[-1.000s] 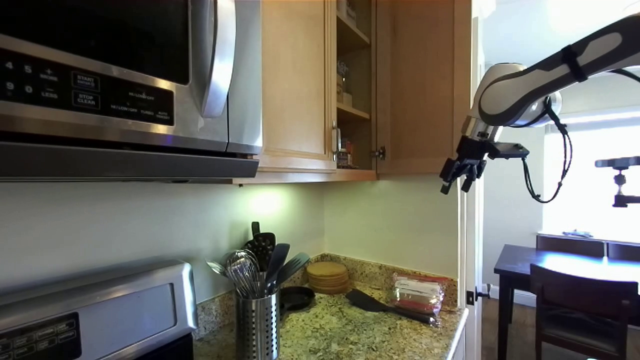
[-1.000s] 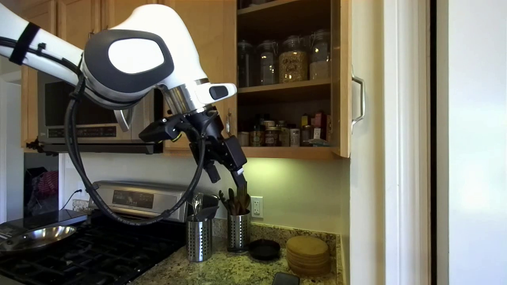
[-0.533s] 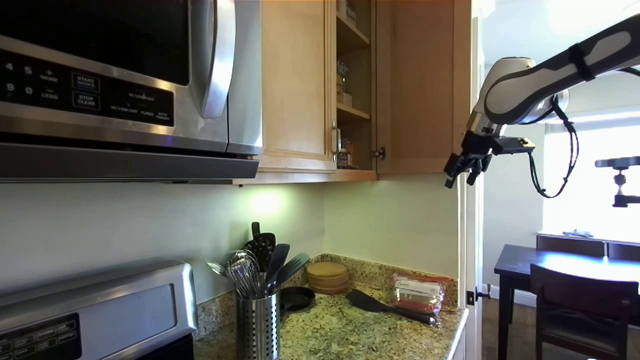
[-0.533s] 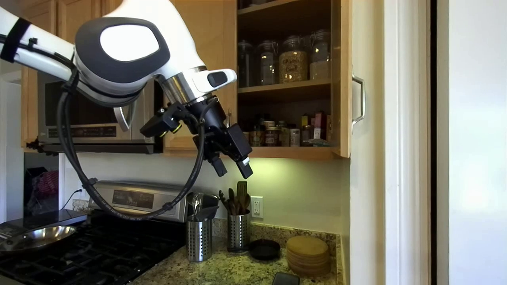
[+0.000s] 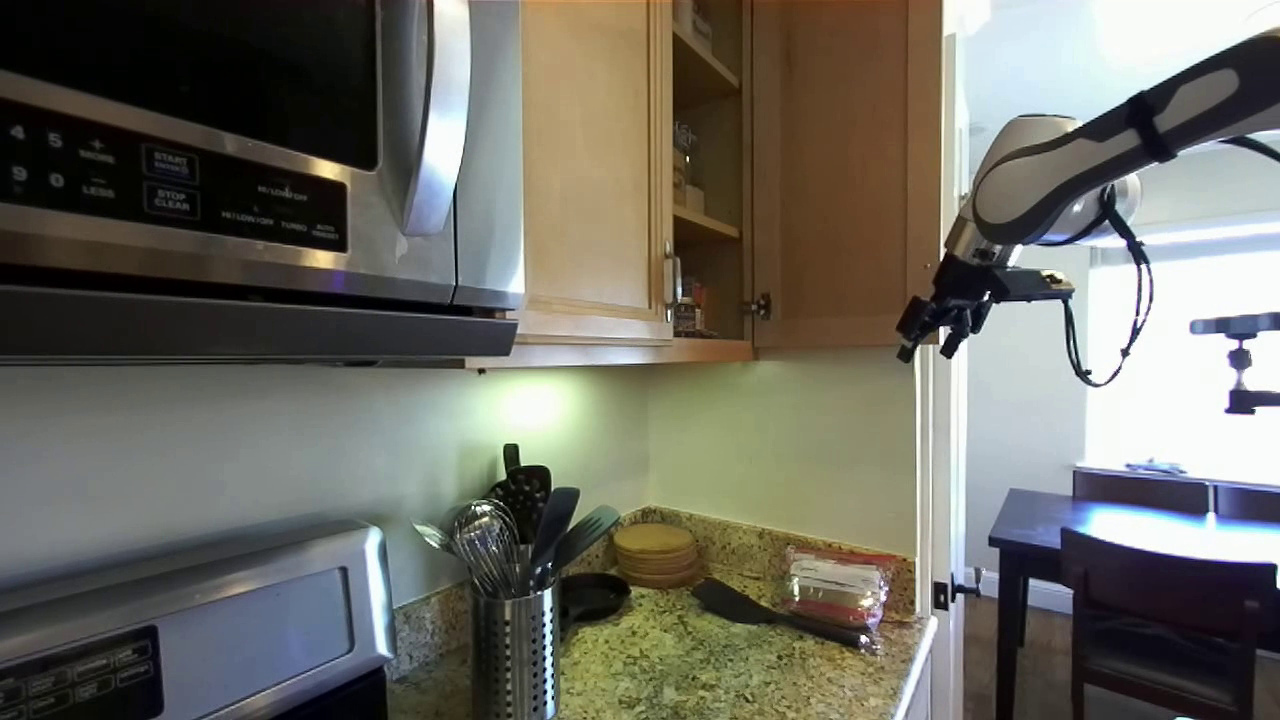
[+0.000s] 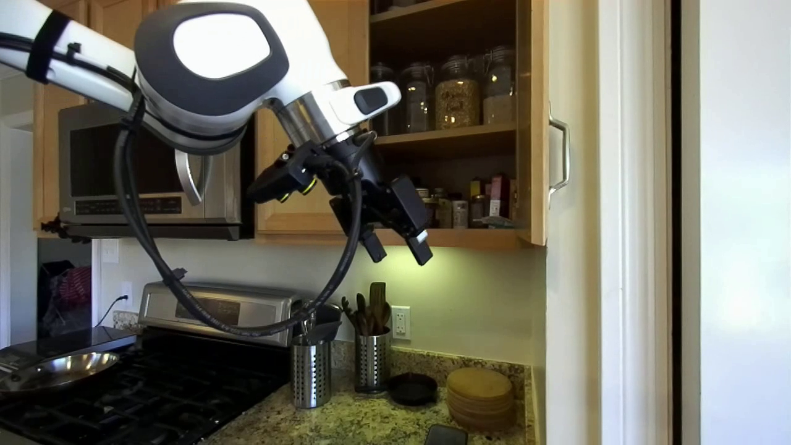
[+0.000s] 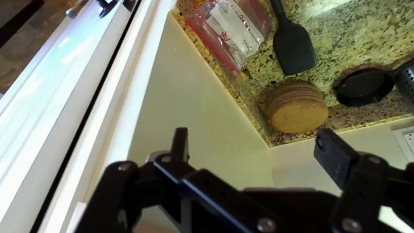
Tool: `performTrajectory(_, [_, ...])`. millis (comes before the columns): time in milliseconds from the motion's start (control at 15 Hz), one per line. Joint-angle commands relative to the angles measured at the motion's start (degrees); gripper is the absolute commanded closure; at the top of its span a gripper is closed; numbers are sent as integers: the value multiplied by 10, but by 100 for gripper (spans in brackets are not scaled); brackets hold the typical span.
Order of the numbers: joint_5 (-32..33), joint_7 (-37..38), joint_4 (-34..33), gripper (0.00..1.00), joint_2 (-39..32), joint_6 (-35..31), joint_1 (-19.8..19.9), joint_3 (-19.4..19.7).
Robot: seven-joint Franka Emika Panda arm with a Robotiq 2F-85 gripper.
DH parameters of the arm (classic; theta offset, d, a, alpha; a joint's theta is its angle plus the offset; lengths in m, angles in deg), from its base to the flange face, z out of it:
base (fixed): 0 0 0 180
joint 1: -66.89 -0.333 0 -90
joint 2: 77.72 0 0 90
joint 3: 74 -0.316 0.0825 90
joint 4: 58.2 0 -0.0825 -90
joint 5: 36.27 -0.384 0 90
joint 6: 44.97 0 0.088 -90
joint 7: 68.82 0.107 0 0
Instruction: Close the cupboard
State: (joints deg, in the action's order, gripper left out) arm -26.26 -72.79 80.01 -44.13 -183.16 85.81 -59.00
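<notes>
The tool (image 6: 400, 254) hangs, fingers apart, before the open cupboard (image 6: 463, 238), jars (image 6: 457, 99) inside, black pan (image 6: 413, 390) below.

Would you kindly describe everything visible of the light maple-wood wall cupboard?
The light maple-wood wall cupboard hangs above the speckled granite counter, its top out of frame in both exterior views. One wooden door stands wide open on a metal hinge, with a silver bar handle on its outer face; the adjoining door is shut. Inside, wooden shelves hold lidded glass jars and, below, small containers. The black gripper overlaps it in both views; contact cannot be told.
</notes>
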Motion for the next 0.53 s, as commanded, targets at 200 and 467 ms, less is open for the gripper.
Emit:
performTrajectory(200, [-21,-80,-86,0,-53,-12,-16,56])
performTrajectory(467, [-11,-109,-118,0,-71,8,-12,56])
